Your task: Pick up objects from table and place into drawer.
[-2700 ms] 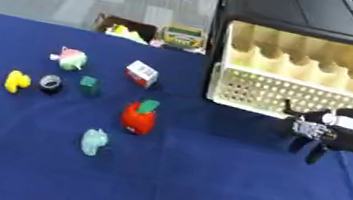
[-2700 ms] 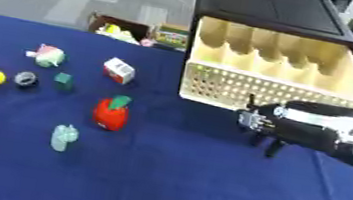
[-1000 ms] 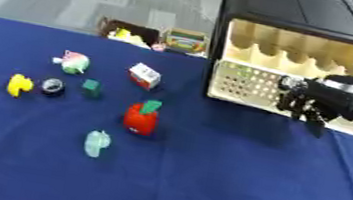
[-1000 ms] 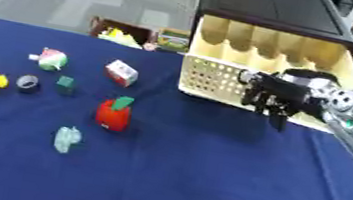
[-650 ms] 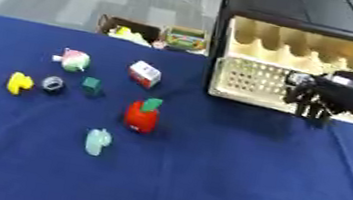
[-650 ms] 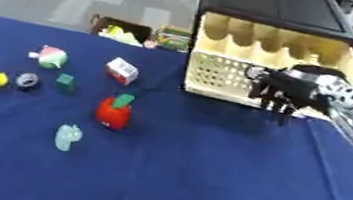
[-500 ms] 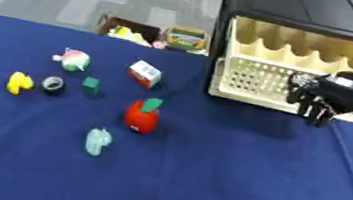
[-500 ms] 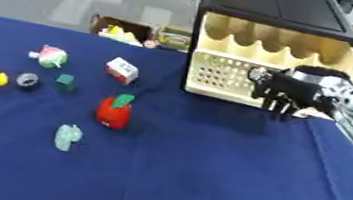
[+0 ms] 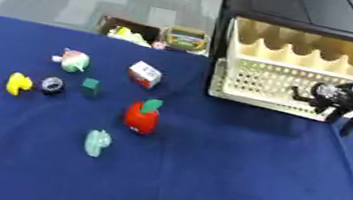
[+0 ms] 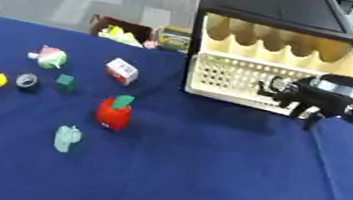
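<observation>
Several small toys lie on the left half of the blue table (image 9: 219, 190): a red apple with a green leaf (image 9: 143, 117), a pale green figure (image 9: 97, 142), a yellow duck (image 9: 17, 83), a dark ring (image 9: 52, 85), a green cube (image 9: 91, 86), a white and red box (image 9: 145, 74) and a pink and green round toy (image 9: 72, 60). The cream perforated drawer (image 9: 262, 83) stands pulled out of the black cabinet (image 9: 293, 4). My right hand (image 10: 303, 98) hangs against the right part of the drawer's front, fingers relaxed and pointing down, holding nothing. No left hand shows.
Behind the table's far edge, a cardboard box (image 9: 129, 31) with toys and a colourful small box (image 9: 185, 38) sit on the floor. The drawer's inside is split by scalloped dividers. Bare blue cloth fills the front and right of the table.
My right hand moved level to the drawer's front, then drifted slightly to the right along it. The toys have not moved.
</observation>
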You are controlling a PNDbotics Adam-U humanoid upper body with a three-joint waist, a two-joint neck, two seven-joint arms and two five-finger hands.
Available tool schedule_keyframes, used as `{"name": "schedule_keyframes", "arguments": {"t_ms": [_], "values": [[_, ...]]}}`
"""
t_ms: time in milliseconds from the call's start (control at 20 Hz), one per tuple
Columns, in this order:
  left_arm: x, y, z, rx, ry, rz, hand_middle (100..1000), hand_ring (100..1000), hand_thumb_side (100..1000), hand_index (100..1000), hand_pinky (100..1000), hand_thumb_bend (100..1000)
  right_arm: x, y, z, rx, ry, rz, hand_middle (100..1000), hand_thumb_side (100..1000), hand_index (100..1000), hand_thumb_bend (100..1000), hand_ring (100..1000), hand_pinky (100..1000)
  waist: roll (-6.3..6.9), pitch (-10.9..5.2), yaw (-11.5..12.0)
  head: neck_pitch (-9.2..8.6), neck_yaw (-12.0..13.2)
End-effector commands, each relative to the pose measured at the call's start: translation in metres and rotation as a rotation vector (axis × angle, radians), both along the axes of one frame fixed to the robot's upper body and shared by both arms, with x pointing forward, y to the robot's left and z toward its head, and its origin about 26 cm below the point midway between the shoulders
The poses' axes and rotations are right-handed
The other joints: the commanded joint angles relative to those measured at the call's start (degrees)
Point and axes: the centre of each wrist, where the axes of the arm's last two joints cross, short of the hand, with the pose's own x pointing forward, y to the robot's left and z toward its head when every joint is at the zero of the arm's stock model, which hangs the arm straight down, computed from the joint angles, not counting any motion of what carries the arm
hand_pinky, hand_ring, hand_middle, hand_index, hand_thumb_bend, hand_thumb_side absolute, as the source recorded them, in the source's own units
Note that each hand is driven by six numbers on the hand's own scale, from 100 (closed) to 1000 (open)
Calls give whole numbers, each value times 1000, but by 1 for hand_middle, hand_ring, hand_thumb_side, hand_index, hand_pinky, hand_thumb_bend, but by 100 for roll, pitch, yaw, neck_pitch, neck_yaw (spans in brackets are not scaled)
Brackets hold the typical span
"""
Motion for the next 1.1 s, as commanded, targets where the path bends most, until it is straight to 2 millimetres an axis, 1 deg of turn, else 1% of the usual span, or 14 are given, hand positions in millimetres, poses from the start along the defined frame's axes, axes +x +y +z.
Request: {"name": "schedule_keyframes", "arguments": {"t_ms": [50, 350, 600, 800, 1100], "values": [[-4, 1, 9, 12, -31, 3, 508, 533, 652, 791, 490, 100, 4, -6, 12, 16, 223, -109, 772, 1000, 818, 100, 768, 656, 12, -94, 8, -93, -10], [-4, 1, 7, 10, -28, 0, 507, 532, 653, 791, 490, 100, 21, 6, 9, 26, 238, -105, 777, 1000, 820, 100, 774, 662, 18, -90, 41, -122, -25], [-4, 1, 6, 8, -25, 0, 507, 532, 655, 791, 491, 100, 29, 14, 9, 29, 246, -96, 787, 1000, 826, 100, 788, 676, 10, -72, 59, -133, -20], [-4, 1, 6, 6, -24, 0, 507, 532, 654, 791, 491, 100, 37, 17, 9, 25, 225, -117, 809, 1000, 838, 100, 804, 696, 10, -62, 75, -136, -17], [-4, 1, 6, 5, -26, 0, 507, 532, 654, 790, 492, 100, 46, 20, 11, 19, 189, -150, 815, 1000, 839, 100, 810, 700, 16, -61, 96, -99, -22]]}}
